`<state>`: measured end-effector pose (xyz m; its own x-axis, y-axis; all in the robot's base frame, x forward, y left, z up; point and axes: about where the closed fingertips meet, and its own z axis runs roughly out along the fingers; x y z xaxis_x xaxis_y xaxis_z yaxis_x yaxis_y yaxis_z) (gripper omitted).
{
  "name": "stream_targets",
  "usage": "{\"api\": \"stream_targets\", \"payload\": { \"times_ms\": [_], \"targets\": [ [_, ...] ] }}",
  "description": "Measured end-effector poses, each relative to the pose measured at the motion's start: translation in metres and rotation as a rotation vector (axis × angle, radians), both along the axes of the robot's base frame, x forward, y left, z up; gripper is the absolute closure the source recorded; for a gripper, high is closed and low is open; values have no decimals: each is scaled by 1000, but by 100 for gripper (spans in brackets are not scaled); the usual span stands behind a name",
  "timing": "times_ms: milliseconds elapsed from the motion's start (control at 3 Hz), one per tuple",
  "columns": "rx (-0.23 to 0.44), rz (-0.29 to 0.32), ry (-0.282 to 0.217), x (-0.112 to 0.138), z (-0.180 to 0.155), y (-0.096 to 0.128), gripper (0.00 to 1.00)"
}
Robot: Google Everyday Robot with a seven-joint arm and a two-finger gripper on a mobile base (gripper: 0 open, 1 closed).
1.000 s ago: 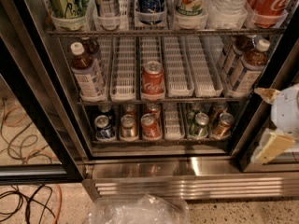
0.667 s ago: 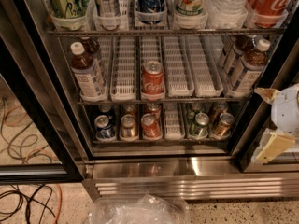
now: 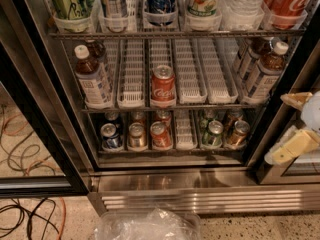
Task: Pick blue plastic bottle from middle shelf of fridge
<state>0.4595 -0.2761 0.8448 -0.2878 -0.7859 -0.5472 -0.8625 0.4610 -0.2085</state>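
Note:
The fridge [image 3: 200, 181] stands open in front of me. Its middle shelf [image 3: 192, 76] carries white slotted lane trays. A blue plastic bottle [image 3: 92, 79] with dark drink, white cap and pale label stands in the leftmost lane, with another behind it. Two more like it [image 3: 265, 71] stand in the rightmost lane. A red Coca-Cola can [image 3: 163, 86] stands in the middle lane. My gripper [image 3: 292, 126] is at the right edge of the view, outside the fridge by the right door frame. It is open and empty, its cream fingers [image 3: 295, 100] spread apart.
The top shelf [image 3: 175, 34] holds tall bottles and cans. The lower rack holds several small cans [image 3: 160, 134]. Dark door frames stand left [image 3: 35, 129] and right. Cables [image 3: 25, 144] lie on the floor at left. A clear plastic bag [image 3: 147, 226] sits below the ribbed steel base.

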Motion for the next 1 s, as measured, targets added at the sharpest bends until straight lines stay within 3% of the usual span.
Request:
{"api": "stream_targets", "payload": {
  "times_ms": [333,667,1000],
  "targets": [
    [306,-205,18,21,25,6,0],
    [434,-288,33,31,42,17,0],
    [433,-286,36,30,41,17,0]
  ]
}}
